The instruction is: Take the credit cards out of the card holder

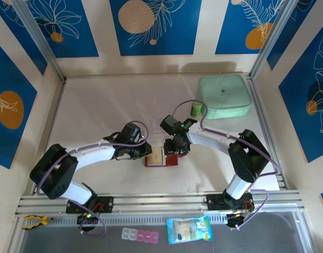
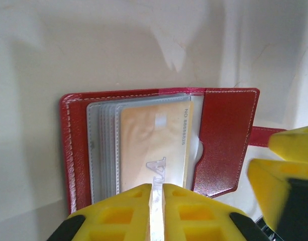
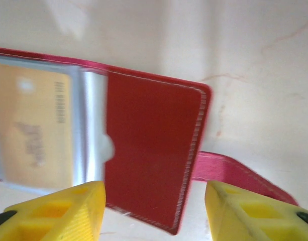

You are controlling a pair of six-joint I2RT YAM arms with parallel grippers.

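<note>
Lying open and flat on the pale table [image 1: 98, 116], one red card holder [image 2: 226, 135] sits near the front edge, directly between the two arms. Each arm reaches in from its own side. One orange-yellow card [image 2: 154, 140] shows face up under the top clear sleeve. Beneath and to its left, the edges of several more sleeves [image 2: 101, 150] are fanned out (five or so; they blur together, so the count is uncertain, and I cannot tell what they hold). The left gripper [image 2: 157, 213] has its two yellow fingers almost together above the near end of that top sleeve. The right gripper [image 3: 154, 211] stands open, its two fingers wide apart on either side of the near corner of the red right-hand flap, and no contact is visible. One red strap [image 3: 234, 168] sticks out from under that flap toward the right. One mint-green case [image 1: 224, 96] rests well apart, at the far right of the table.
</note>
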